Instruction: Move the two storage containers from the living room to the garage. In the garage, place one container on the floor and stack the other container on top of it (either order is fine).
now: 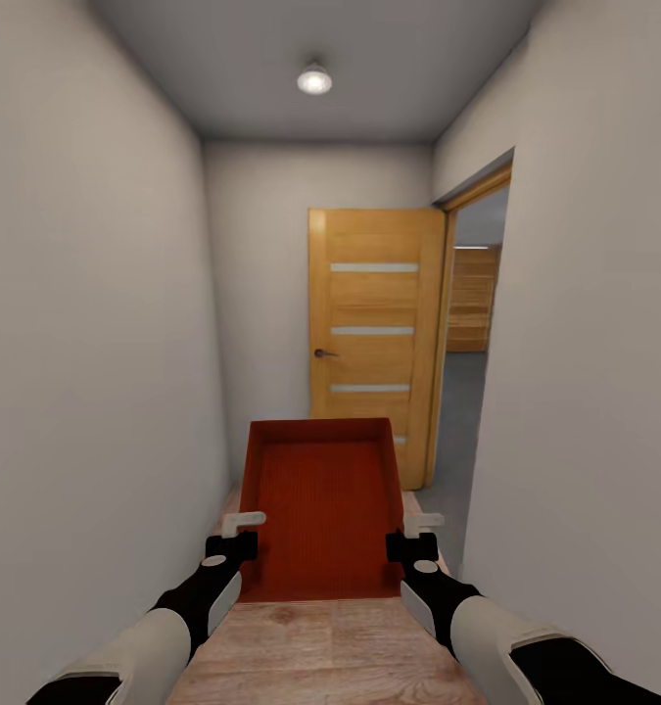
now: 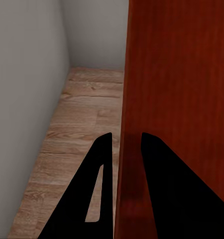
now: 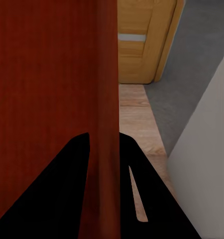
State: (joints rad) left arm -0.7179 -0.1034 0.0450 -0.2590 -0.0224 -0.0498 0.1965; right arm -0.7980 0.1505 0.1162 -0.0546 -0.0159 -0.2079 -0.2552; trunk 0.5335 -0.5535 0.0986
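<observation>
Container (image 1: 320,509) sits at lower centre of the head frame, carried between both arms in a narrow corridor. Left gripper (image 1: 240,534) pinches its left wall; right gripper (image 1: 415,536) pinches its right wall, one finger each side in both wrist views. You risk clipping the grey wall (image 1: 575,392) or the orange door (image 1: 374,333) when turning through the opening at right; a knock could twist the thin rims out of either pinch.

It was a narrow hallway inside a home, with plain pale walls (image 1: 95,343), a wood-plank floor (image 1: 320,646) and a round ceiling light (image 1: 314,80). An orange-wood door (image 1: 374,333) with glass slats stood open beside a doorway (image 1: 472,333) onto a grey-floored room.
</observation>
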